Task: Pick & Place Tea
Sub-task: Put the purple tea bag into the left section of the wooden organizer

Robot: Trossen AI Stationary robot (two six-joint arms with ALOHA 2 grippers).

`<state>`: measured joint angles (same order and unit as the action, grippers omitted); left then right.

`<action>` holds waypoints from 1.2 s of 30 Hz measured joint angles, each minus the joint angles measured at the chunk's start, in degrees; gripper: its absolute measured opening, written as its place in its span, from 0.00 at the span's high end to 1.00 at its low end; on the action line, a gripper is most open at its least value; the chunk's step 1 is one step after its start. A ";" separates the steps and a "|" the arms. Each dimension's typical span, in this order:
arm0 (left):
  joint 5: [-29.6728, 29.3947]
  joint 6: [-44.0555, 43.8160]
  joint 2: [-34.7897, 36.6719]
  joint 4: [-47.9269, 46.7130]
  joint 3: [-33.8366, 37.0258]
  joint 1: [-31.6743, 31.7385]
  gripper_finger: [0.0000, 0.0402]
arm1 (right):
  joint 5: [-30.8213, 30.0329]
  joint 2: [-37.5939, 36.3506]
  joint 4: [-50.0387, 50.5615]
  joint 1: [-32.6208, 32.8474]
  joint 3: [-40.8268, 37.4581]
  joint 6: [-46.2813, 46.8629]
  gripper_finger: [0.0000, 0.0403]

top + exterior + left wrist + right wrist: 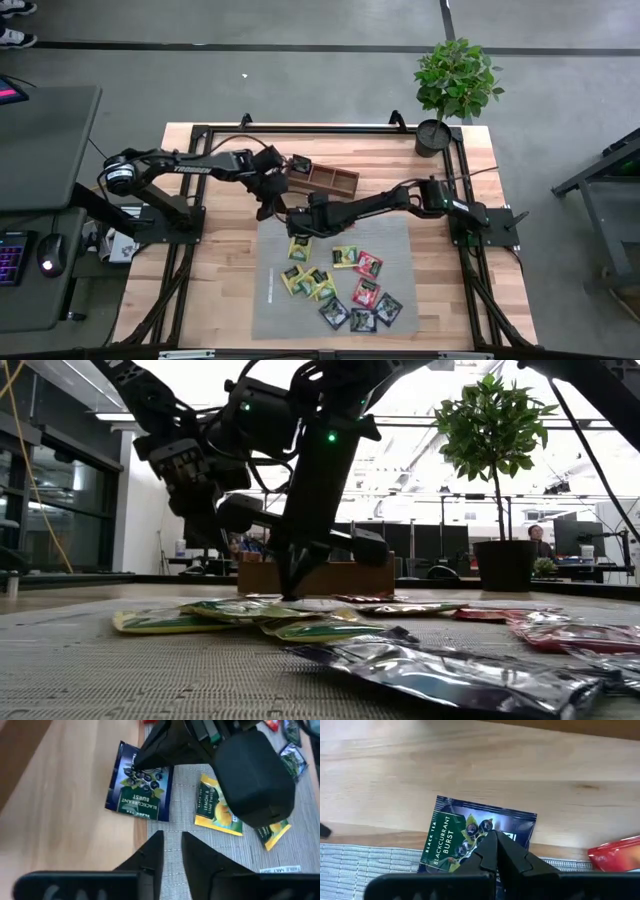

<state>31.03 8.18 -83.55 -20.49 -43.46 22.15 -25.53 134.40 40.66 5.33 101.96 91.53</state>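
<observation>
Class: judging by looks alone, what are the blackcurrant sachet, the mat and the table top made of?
Blackcurrant sachet: probably glossy printed foil or plastic film; its surface catches glare. Mat: apparently woven, matte grey, ribbed strands. Table top: pale wood, smooth, visible grain.

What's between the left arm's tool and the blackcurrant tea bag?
Only bare grey mat and wood, as the left wrist view shows. The left tool sits apart from the blackcurrant tea bag, while the right tool presses on it.

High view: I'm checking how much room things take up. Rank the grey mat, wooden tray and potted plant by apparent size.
1. Grey mat.
2. Potted plant, though it stands taller, nearer the camera.
3. Wooden tray, partly hidden, so second and third are uncertain.
</observation>
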 joint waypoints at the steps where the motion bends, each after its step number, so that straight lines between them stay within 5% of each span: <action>1: -1.13 -0.75 0.00 0.00 0.00 -0.69 0.80 | 0.19 0.26 -0.01 0.20 0.04 0.02 1.00; 9: -4.19 -3.53 0.00 -0.05 0.00 -2.33 0.70 | 0.36 0.41 -0.44 0.71 -0.01 0.12 1.00; 36: -2.09 -2.01 -5.99 1.04 0.03 -2.31 0.70 | -0.88 -2.43 0.67 0.91 -0.23 -7.41 1.00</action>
<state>28.94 6.17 -89.54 -19.46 -43.44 19.84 -26.41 131.97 41.34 6.24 101.73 84.12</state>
